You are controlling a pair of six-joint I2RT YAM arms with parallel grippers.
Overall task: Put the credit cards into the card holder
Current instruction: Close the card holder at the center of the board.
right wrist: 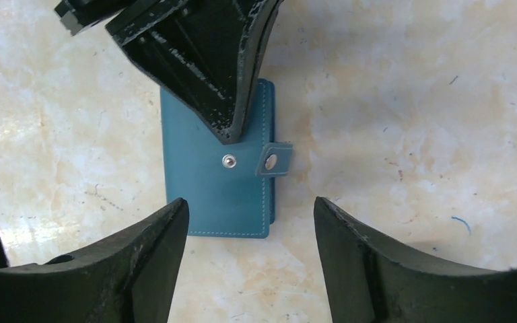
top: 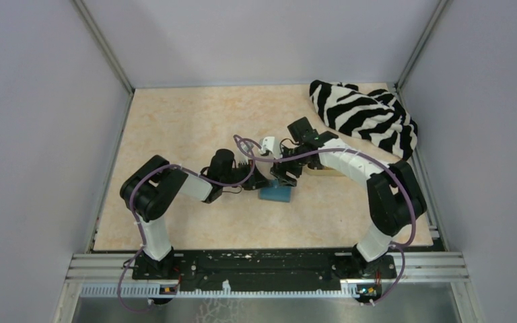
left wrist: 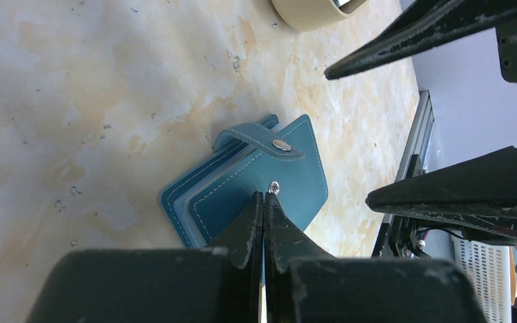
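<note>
At the middle of the table point(top: 175, 134), between both arms, the card holder point(top: 275, 194) lies flat and closed: teal cover, pale edge stitching, snap strap point(right wrist: 271, 161) unfastened beside its stud point(right wrist: 229, 160). On the left gripper point(left wrist: 264, 196), the fingers are pressed together with nothing between them, tips at the cover by the stud. Over the holder, the right gripper point(right wrist: 249, 205) is spread wide and empty.

The teal card holder point(right wrist: 215, 195) lies flat near the middle of the worktop point(top: 175, 134), folded shut, its snap strap unfastened.
</note>
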